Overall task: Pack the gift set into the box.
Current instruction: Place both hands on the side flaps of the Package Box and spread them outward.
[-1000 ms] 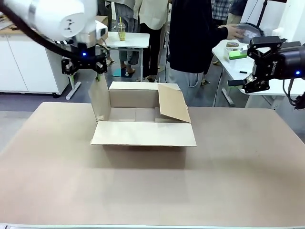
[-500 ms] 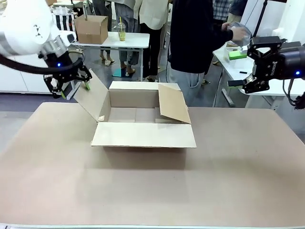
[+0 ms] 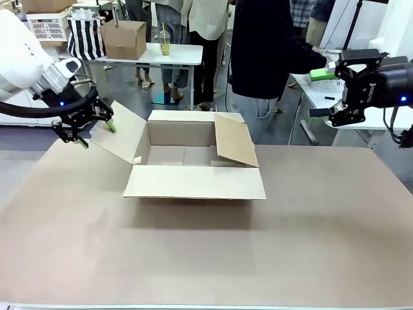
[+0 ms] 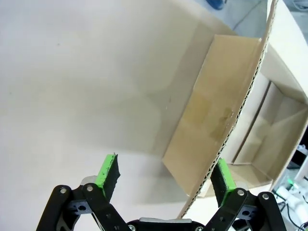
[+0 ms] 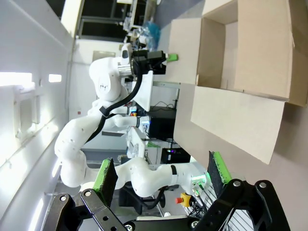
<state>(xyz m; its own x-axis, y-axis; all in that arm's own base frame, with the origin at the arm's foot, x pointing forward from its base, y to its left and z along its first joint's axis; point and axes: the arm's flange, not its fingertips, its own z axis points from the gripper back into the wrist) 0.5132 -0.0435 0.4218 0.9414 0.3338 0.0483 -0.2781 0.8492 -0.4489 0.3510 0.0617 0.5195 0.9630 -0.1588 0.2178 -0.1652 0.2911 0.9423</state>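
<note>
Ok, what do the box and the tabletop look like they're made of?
The box looks like plain brown corrugated cardboard, matte; its flap shows a wavy fluted edge in the left wrist view. The tabletop looks like a smooth matte beige sheet, possibly laminate or board; the pictures leave that open.

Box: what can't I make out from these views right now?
- Floor of the box: front view, the near flap and the inward-leaning right flap cover part of it.
- Left gripper on the left flap: left wrist view, pad contact unclear.
</note>
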